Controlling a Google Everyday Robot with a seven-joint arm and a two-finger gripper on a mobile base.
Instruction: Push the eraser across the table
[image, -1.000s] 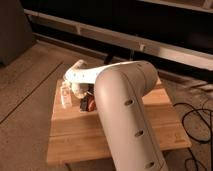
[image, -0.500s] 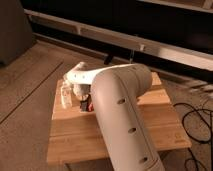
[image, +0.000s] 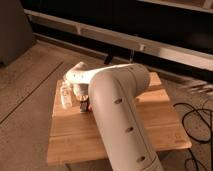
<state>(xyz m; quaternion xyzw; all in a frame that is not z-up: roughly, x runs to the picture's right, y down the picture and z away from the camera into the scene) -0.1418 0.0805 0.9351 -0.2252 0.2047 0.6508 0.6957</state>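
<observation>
The light brown plank table (image: 150, 127) fills the middle of the camera view. My white arm (image: 117, 115) reaches over it from the front towards its left side and covers much of the top. My gripper (image: 83, 104) points down at the table's left part, just right of a pale jar (image: 65, 95). A small dark shape sits right under the gripper, and I cannot tell whether it is the eraser or part of the gripper. No other sign of the eraser shows; the arm may hide it.
A thin orange-red thing (image: 90, 107) peeks out beside the gripper. Black cables (image: 197, 120) lie on the floor to the right of the table. A dark wall with a pale ledge (image: 150, 42) runs behind it. Speckled floor (image: 25, 100) lies to the left.
</observation>
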